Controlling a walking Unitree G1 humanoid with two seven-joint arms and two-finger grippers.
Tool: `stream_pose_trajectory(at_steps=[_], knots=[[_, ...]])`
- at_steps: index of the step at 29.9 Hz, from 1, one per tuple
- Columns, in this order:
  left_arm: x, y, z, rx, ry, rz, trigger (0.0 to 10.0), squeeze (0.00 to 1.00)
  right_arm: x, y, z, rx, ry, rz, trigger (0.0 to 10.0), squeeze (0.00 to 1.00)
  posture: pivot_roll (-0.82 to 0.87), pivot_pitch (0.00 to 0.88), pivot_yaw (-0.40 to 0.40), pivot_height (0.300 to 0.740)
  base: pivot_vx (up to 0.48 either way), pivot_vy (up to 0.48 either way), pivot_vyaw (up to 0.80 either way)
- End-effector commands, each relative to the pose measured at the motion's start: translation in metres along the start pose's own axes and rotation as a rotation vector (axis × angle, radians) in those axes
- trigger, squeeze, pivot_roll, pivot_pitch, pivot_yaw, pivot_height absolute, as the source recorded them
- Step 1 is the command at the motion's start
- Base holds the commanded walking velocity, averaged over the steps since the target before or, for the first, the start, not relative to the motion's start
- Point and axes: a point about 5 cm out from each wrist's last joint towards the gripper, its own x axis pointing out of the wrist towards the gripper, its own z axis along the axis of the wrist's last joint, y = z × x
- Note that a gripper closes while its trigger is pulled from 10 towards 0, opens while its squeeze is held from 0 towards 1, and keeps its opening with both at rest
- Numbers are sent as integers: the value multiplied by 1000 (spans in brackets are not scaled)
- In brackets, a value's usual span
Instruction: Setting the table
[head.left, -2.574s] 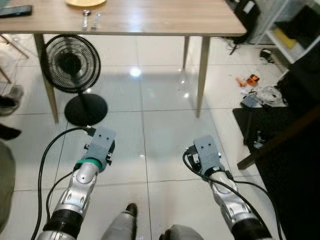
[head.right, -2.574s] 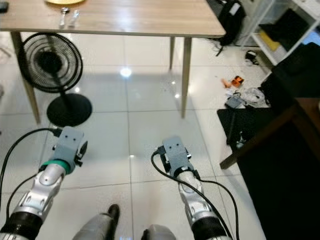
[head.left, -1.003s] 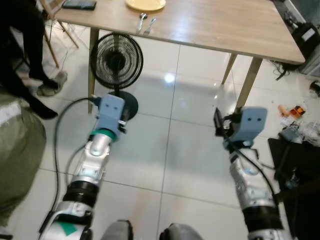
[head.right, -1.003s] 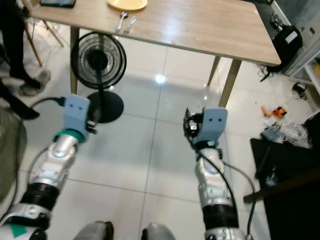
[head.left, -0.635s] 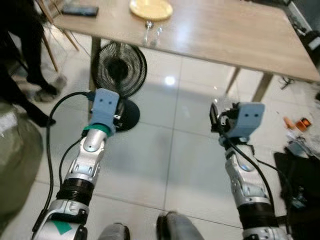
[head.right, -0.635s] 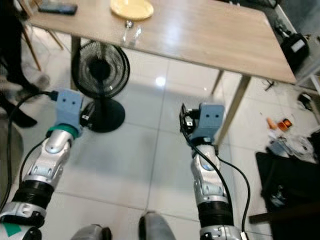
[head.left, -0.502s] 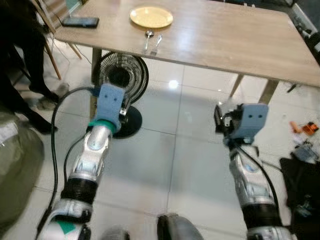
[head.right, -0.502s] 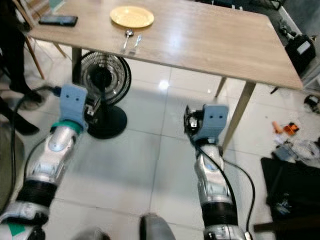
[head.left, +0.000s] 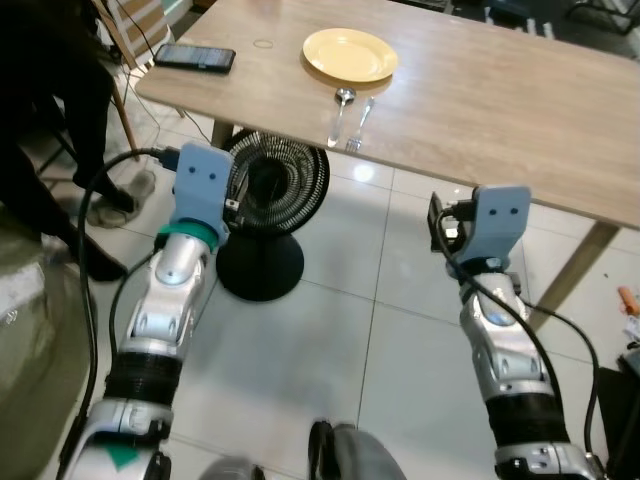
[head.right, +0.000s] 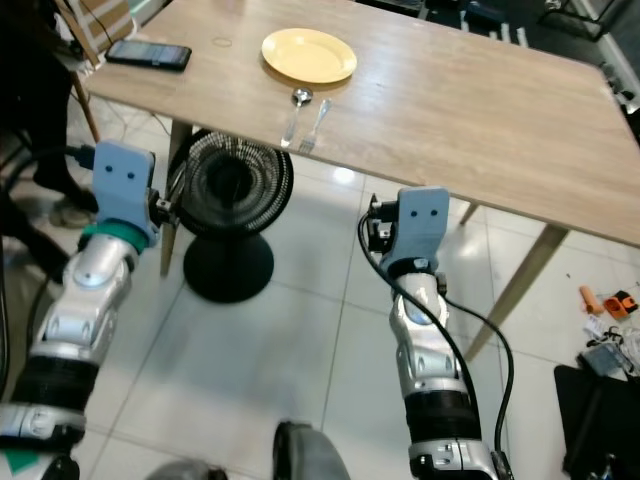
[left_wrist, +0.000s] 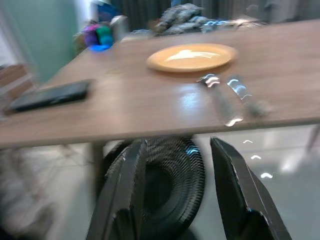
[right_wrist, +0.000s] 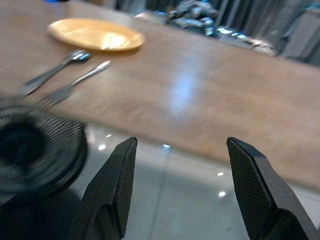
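A yellow plate (head.left: 350, 54) lies on the wooden table (head.left: 520, 110), with a spoon (head.left: 338, 112) and a fork (head.left: 358, 122) side by side just in front of it near the table's edge. Both arms are raised in front of the table, below its top. My left gripper (left_wrist: 180, 195) is open with nothing between its fingers, and the plate (left_wrist: 191, 56) and cutlery show beyond it. My right gripper (right_wrist: 182, 200) is also open and empty, facing the table edge, with the spoon (right_wrist: 50, 71) and fork (right_wrist: 75, 84) ahead of it.
A black phone (head.left: 195, 58) lies at the table's left end. A black standing fan (head.left: 272, 195) sits under the table on the white tiled floor. A person in dark clothes (head.left: 50, 110) sits at the left. A table leg (head.left: 570, 285) slants down at the right.
The camera has moved closer to the table and tilted up, so more of the tabletop shows. Both arms stay raised with open grippers.
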Motion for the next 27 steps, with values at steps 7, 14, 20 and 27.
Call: stream_pose_trajectory(at_steps=[7, 14, 20, 27], knots=[[-3, 0, -1, 0, 22, -6, 10000, 0, -3, -3, -4, 13, 25, -18, 10000, 0, 29, 22, -57, 740, 472, 0, -800], [-4, 0, -2, -2, 27, -7, 10000, 0, -1, -7, -5, -6, 48, -40, 10000, 0, 29, 24, -56, 740, 470, 0, -114], [-4, -1, 0, 5, 30, -15, 10000, 0, 0, -11, -5, -29, 58, -57, 10000, 0, 30, 25, -53, 740, 447, 0, 0], [-5, -3, 3, 22, 37, -47, 10000, 0, 0, -9, -1, -44, 43, -42, 10000, 0, 32, 26, -52, 740, 55, 0, 0]])
